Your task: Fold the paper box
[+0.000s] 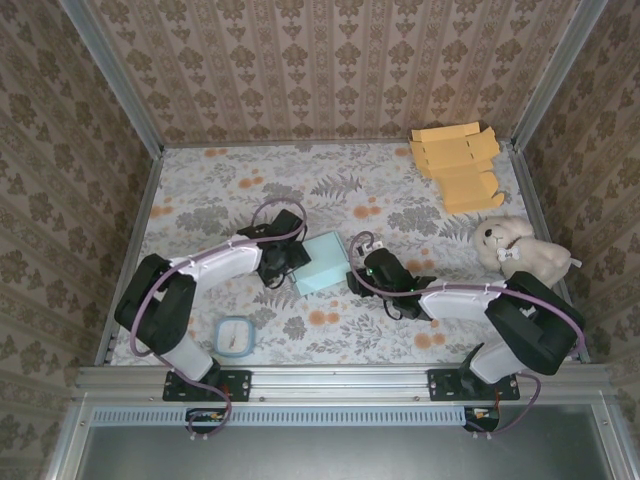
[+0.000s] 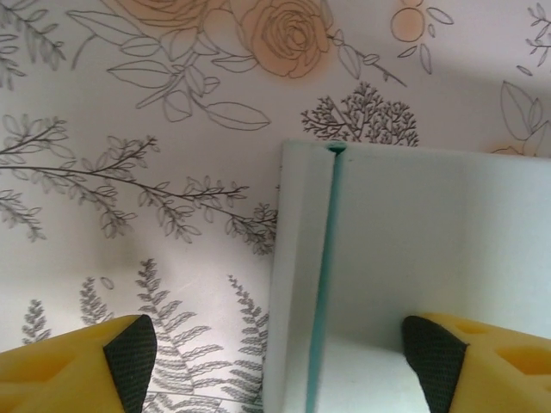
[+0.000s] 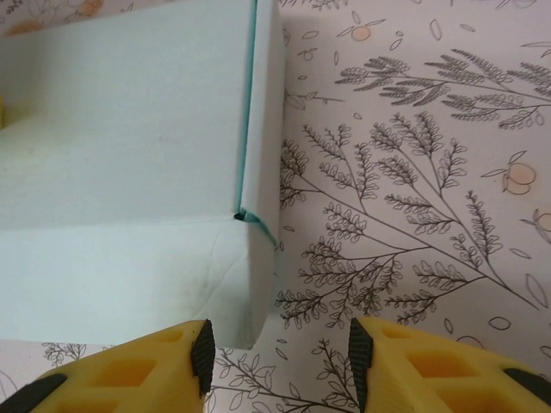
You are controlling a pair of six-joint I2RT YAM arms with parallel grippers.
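Closed pale mint paper box (image 1: 322, 263) on the floral bench (image 1: 400, 200) — a claw either side.
Spread wide, the left claw (image 2: 280, 357) straddles a box edge; the right claw (image 3: 280, 353) is released — box corner just ahead.

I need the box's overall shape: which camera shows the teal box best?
Top external: the whole box is in frame there, closed, with most of its edges visible. The left wrist view gives one corner up close with a seam; the right wrist view gives another corner and seam, cropped at the frame edge.
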